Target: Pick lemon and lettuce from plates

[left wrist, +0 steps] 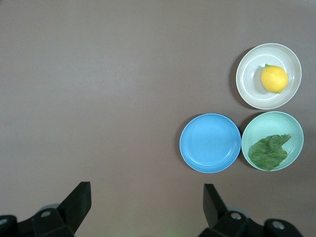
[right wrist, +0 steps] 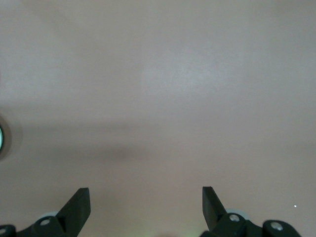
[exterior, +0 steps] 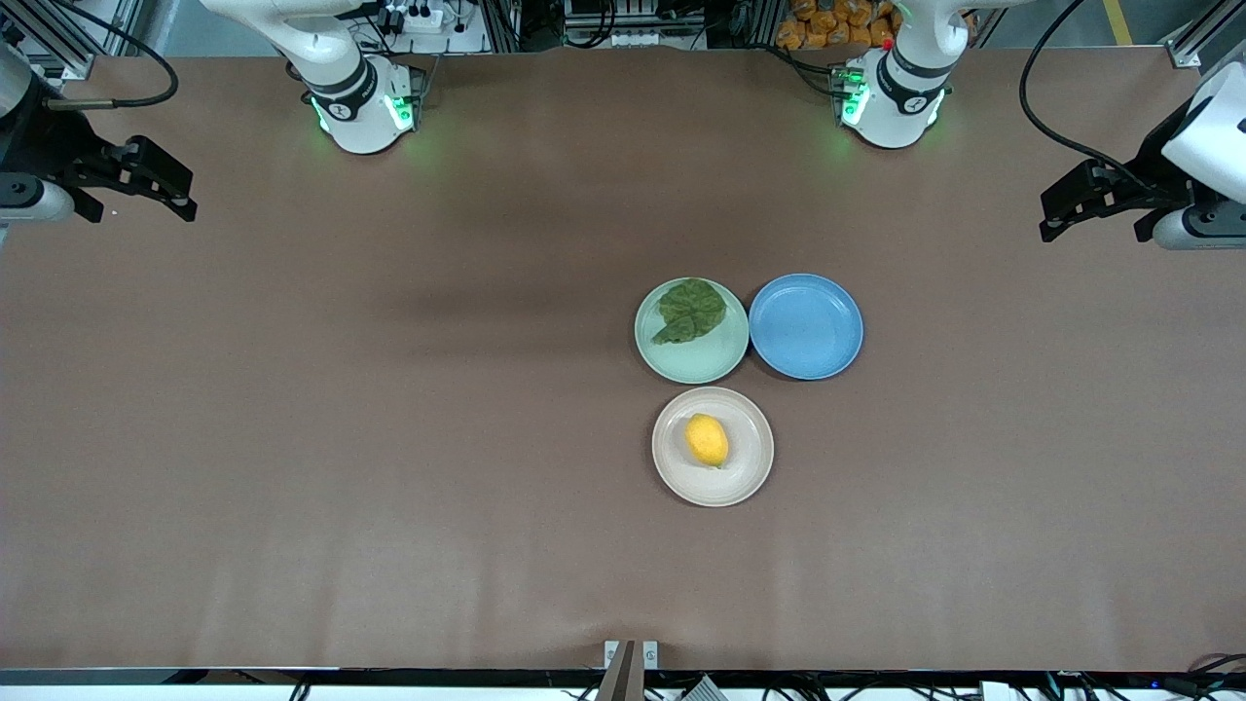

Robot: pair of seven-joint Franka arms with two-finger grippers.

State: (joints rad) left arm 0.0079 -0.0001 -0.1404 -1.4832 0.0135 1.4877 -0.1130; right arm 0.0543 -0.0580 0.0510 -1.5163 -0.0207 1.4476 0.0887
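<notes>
Both arms parked high at table ends, nothing picked yet. Left gripper (exterior: 1056,216) over bare table at left arm's end, jaws spread, empty; right gripper (exterior: 175,190) likewise at right arm's end.

Lemon (exterior: 707,440) on cream plate (exterior: 751,477), nearest camera, long axis roughly toward the bases — likely to roll if pinched across its tips.

Lettuce (exterior: 691,311) flat on mint plate (exterior: 696,365), just beside blue plate (exterior: 806,326) — risk of fingers scraping plate, dragging it.
</notes>
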